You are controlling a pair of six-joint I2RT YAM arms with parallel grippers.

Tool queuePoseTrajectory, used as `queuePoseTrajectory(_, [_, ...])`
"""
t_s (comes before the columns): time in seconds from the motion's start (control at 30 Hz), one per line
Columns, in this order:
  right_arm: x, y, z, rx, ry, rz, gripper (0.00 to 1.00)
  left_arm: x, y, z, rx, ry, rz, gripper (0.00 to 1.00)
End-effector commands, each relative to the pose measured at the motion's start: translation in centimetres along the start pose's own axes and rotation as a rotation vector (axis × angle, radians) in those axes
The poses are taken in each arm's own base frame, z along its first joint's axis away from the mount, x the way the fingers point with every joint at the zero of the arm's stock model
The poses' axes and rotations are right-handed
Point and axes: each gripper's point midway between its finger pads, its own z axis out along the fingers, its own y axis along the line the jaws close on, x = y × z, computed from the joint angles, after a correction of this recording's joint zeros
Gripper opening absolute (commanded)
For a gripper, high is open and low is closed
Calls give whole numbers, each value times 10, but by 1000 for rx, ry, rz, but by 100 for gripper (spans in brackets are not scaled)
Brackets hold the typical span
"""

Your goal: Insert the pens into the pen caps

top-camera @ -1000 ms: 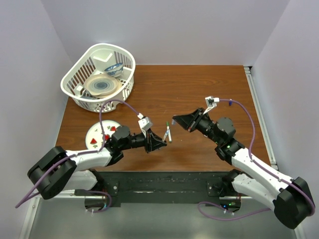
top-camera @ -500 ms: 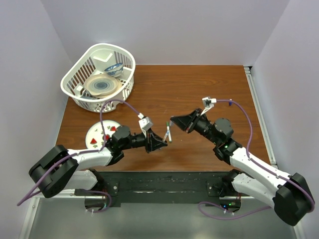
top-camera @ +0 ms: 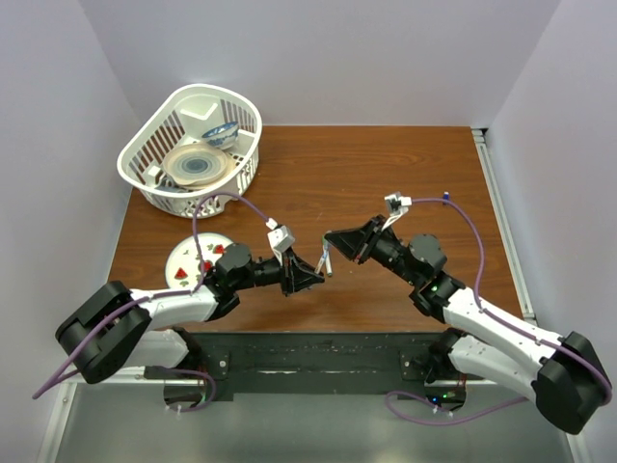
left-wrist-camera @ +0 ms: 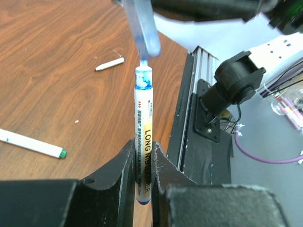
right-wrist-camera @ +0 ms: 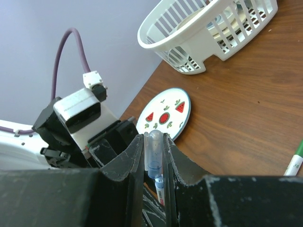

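My left gripper [left-wrist-camera: 142, 149] is shut on a white pen [left-wrist-camera: 143, 142] with a blue tip and holds it tip-up above the table. My right gripper [right-wrist-camera: 153, 139] is shut on the translucent blue cap [right-wrist-camera: 153, 153]. The cap's mouth sits right at the pen's tip [right-wrist-camera: 160, 187]; the cap also shows in the left wrist view [left-wrist-camera: 142, 28]. In the top view the two grippers, left [top-camera: 310, 278] and right [top-camera: 331, 236], meet at mid-table. Two more white pens lie on the wood, one short [left-wrist-camera: 109, 64] and one green-ended [left-wrist-camera: 31, 143]. No green or grey-purple cap shows apart.
A white basket [top-camera: 135, 154] holding dishes stands at the far left. A small watermelon-print plate [top-camera: 193, 258] lies near the left arm. The green-ended pen also lies at the right edge of the right wrist view [right-wrist-camera: 295, 163]. The table's near edge has a black rail.
My right gripper has moved left and a little nearer, bringing the blue cap up to the pen's tip. The left gripper and its pen have stayed still.
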Motion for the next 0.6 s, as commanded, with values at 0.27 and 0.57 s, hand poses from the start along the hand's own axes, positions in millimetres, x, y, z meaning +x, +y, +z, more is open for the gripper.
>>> queuePoseTrajectory(0.27, [11, 6, -13, -85, -124, -59, 0, -70, -45, 0, 156, -236, -31, 0])
queuePoseTrajectory(0.57, [23, 11, -21, -122, -92, -59, 0, -83, -43, 2, 122, -239, -3, 0])
